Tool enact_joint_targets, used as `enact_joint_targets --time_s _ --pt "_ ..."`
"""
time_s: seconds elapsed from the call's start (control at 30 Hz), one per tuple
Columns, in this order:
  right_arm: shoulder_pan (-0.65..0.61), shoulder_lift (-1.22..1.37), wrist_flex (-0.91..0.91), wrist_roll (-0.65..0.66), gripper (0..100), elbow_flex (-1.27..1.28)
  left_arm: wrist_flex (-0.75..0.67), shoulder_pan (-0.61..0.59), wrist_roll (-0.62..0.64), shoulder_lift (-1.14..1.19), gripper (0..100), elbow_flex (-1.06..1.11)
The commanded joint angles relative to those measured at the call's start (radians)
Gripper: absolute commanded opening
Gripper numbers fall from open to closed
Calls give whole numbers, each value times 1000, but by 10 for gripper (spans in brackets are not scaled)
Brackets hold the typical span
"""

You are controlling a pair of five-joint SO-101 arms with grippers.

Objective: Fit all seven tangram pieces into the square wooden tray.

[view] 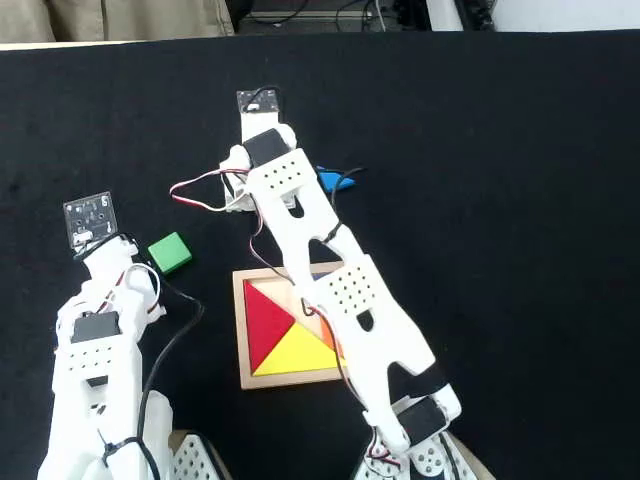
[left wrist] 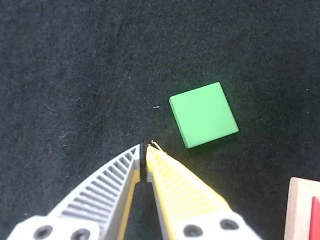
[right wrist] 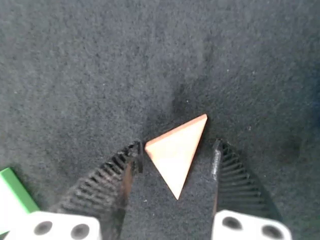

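The square wooden tray (view: 241, 335) lies mid-table and holds a red triangle (view: 268, 318) and a yellow triangle (view: 296, 353). My right arm (view: 300, 215) stretches over the tray toward the far side. There my right gripper (right wrist: 177, 146) stands open astride a small pale orange triangle (right wrist: 176, 152) flat on the cloth, one finger close to its corner. My left gripper (left wrist: 145, 148) is shut on nothing, its tips just short of a green square (left wrist: 203, 115) (view: 170, 252). A blue piece (view: 336, 180) pokes out beside the right arm.
Black cloth covers the table (view: 500, 200). The tray's corner (left wrist: 300, 210) lies close beside the left gripper. An edge of the green square (right wrist: 12, 200) shows near the right gripper. Red and white cables (view: 200, 190) loop off the right arm.
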Motion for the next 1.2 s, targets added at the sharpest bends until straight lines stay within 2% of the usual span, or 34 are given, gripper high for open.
enact_joint_targets --time_s 0.0,0.63,0.8,0.93,1.17 --pt "9 -5 12 -9 191 2 -17 12 -2 -20 34 -4" --pt "57 -12 46 -8 168 -4 -17 12 -2 -20 34 -4" --pt "57 -15 66 -6 123 -15 -17 12 -2 -20 34 -4" --pt "58 -51 72 63 120 -27 -17 12 -2 -20 34 -5" --pt "55 -200 74 66 120 68 -17 12 -2 -20 34 -7"
